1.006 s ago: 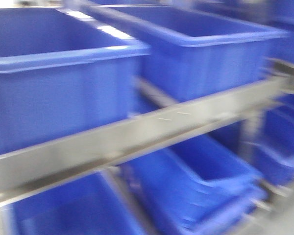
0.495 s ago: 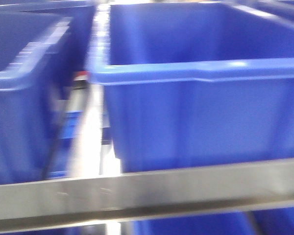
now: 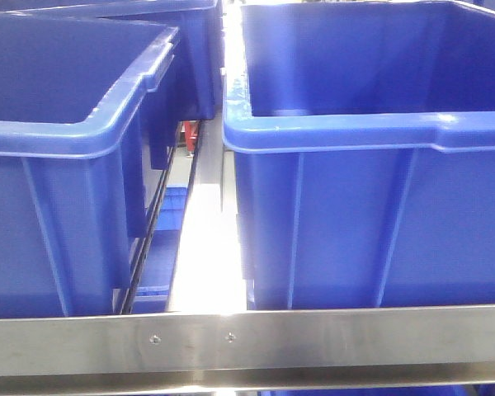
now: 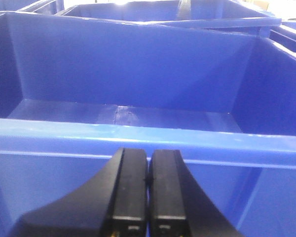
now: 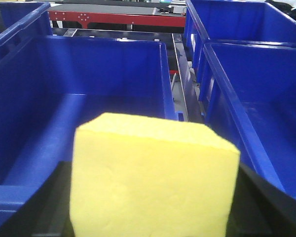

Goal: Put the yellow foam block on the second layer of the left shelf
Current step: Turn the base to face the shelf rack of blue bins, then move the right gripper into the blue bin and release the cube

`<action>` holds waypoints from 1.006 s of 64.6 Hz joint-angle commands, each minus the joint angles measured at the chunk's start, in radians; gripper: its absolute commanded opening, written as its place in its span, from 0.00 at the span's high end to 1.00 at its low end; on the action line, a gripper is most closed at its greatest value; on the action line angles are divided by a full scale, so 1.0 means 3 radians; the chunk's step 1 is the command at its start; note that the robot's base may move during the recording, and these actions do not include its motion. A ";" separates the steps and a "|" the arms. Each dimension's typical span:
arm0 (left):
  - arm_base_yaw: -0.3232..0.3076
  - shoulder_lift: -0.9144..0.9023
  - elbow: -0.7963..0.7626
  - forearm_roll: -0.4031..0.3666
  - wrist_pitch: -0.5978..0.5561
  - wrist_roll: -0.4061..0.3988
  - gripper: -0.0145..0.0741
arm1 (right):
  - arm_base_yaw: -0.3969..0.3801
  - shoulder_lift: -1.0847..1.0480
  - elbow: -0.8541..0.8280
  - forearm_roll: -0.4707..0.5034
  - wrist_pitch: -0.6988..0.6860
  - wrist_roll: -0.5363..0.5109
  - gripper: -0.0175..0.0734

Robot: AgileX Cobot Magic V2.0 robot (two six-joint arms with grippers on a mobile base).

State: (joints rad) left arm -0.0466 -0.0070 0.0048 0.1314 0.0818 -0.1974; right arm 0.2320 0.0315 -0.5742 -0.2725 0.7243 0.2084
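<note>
The yellow foam block [image 5: 153, 177] fills the lower middle of the right wrist view, held between the black jaws of my right gripper [image 5: 153, 207]. It hangs above the near rim of an empty blue bin [image 5: 89, 113]. My left gripper [image 4: 148, 168] is shut and empty, its black fingers [image 4: 130, 187] pressed together just before the near rim of another empty blue bin [image 4: 138, 138]. Neither gripper nor the block shows in the front view.
In the front view two blue bins [image 3: 66, 140] [image 3: 371, 140] stand side by side behind a steel shelf rail [image 3: 247, 338], with a bright steel strip [image 3: 202, 256] between them. More blue bins [image 5: 256, 94] and a red frame [image 5: 113, 19] lie beyond.
The front view has swung across the shelf: from an angled, blurred look at several bins to a sharp, square look at two bins behind the rail.
</note>
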 commanded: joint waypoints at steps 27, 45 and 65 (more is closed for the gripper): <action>-0.0019 -0.0006 0.0086 -0.0008 -0.0273 -0.0013 0.68 | -0.0019 0.0060 -0.0086 -0.0072 -0.0301 -0.0031 0.56; -0.0019 -0.0006 0.0086 -0.0008 -0.0273 -0.0013 0.68 | -0.0019 0.0060 -0.0086 -0.0072 -0.0305 -0.0031 0.56; -0.0019 -0.0006 0.0086 -0.0008 -0.0273 -0.0013 0.68 | -0.0019 0.0309 -0.0215 -0.0034 -0.0682 -0.0031 0.56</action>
State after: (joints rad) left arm -0.0466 -0.0070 0.0048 0.1314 0.0818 -0.1974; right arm 0.2320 0.0509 -0.5834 -0.2725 0.6535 0.2084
